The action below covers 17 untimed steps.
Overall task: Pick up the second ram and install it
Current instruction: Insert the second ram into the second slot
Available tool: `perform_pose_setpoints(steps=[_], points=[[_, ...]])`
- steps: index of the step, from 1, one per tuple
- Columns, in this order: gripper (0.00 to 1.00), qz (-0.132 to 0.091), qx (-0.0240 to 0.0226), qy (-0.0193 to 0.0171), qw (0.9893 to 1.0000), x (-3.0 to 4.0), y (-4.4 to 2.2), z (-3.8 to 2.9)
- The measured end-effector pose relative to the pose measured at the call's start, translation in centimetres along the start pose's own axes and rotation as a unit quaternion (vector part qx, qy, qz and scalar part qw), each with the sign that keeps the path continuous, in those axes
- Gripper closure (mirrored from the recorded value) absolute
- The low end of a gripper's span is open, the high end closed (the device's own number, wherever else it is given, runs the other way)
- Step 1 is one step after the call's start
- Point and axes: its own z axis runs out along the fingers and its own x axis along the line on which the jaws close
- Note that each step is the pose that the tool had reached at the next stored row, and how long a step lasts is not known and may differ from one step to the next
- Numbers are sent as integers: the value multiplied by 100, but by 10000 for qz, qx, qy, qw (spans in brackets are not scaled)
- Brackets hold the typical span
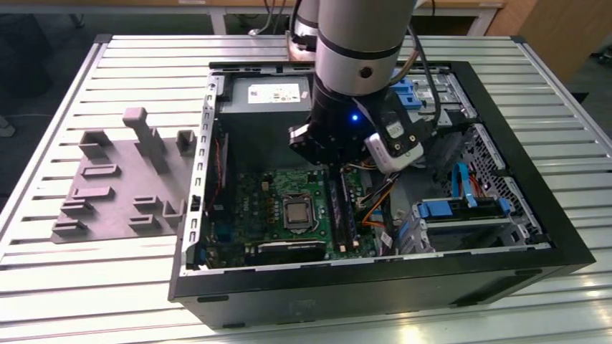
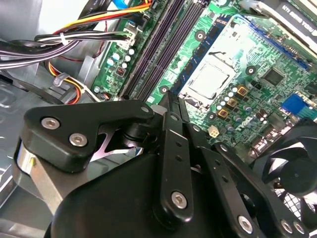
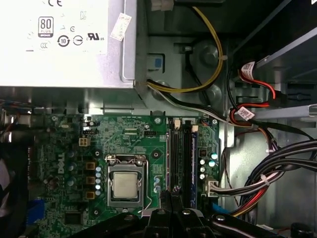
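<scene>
**Gripper over the memory slots, install step in hand**

We judge the work to be at the install step. Inside the open case (image 1: pixel 383 283), the gripper (image 2: pixel 171 101) hangs above the memory slots (image 3: pixel 181 158) beside the processor (image 3: pixel 124 184), its tips drawn together. We cannot tell whether the second ram is clamped between them. Seating calls for lining up with one slot and pressing straight down. The first wrist view shows a thin blue edge (image 3: pixel 194 163) in the slot farthest from the processor, perhaps a seated stick. The exterior view adds the power supply (image 1: pixel 263 97) at the far wall.
</scene>
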Motion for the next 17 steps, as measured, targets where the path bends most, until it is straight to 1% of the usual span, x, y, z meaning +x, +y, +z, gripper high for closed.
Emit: perform_pose_setpoints(steps=[4,14,17], points=[[88,-1,-4,0,10000,-12,-1,20],[88,1,-9,0,10000,-70,-13,75],[88,2,-9,0,10000,-74,-19,100]])
